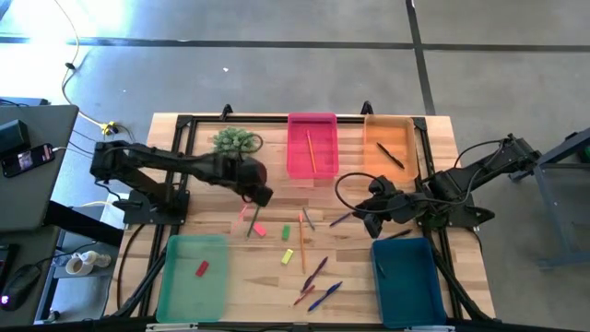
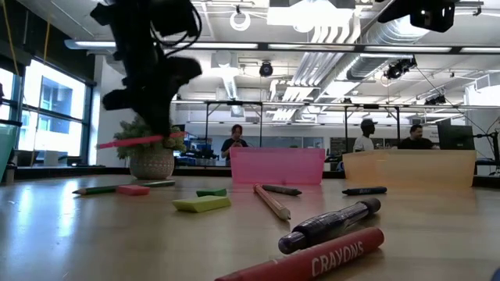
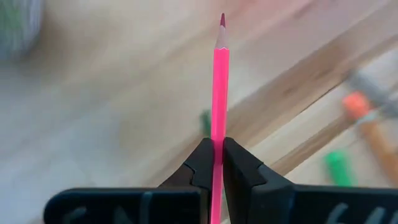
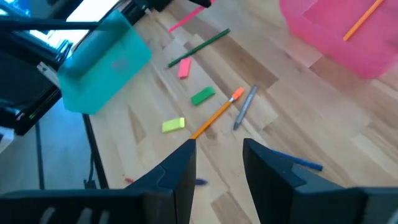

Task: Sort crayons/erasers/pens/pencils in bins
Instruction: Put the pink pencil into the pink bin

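Above the middle of the table, your left gripper [image 3: 212, 163] is clenched on a pink pencil [image 3: 219, 93], which runs straight out between the two fingers [image 3: 200, 168] with its sharpened tip pointing away from the wrist. From table height you see that pencil [image 2: 129, 142] held roughly level and clear of the wood, in front of a small potted plant [image 2: 152, 156].

Your right gripper [image 4: 217, 163] hovers near the orange bin [image 1: 388, 140] and the teal bin [image 1: 410, 277], fingers parted and grasping nothing.

On the wood below the left arm lie a pink eraser [image 1: 259, 230], a green eraser [image 1: 286, 231] and a yellow eraser [image 1: 289, 256], with an orange pencil [image 1: 301, 235] and a green pencil [image 4: 199, 46] among them. Farther toward the front edge you have a scatter of pens [image 1: 318, 281] and a red crayon [image 2: 312, 257], which in the level view lies nearest the camera beside a dark pen.

The pink bin [image 1: 312, 146] at the back holds one orange pencil, and the orange bin holds a dark pen. The light green bin [image 1: 194, 277] at the front left holds a red eraser [image 1: 202, 268]. People show in the room beyond the table.
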`<act>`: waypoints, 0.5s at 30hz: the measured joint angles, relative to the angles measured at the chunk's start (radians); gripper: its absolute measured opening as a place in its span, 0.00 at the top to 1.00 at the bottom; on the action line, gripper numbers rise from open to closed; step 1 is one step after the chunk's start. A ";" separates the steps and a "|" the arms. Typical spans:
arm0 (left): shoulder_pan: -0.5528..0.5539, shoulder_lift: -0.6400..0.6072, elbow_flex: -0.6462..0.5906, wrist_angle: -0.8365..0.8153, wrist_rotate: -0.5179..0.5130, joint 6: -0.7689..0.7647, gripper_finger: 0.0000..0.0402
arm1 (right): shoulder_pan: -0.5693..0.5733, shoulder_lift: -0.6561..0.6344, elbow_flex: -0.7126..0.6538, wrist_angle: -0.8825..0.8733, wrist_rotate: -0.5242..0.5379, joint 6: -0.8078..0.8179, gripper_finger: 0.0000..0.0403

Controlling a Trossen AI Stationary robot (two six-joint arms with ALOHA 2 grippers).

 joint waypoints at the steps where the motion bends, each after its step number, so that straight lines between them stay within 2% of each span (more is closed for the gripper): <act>1: 0.016 -0.014 0.005 0.033 0.004 0.026 0.99 | 0.000 0.000 0.000 0.000 0.011 0.006 0.69; 10: 0.177 -0.083 0.007 0.416 0.107 0.260 0.99 | -0.001 0.000 0.000 -0.017 0.151 0.062 0.69; 15: 0.257 -0.069 0.007 0.595 0.210 0.290 0.99 | -0.039 0.000 0.000 -0.028 0.217 0.101 0.69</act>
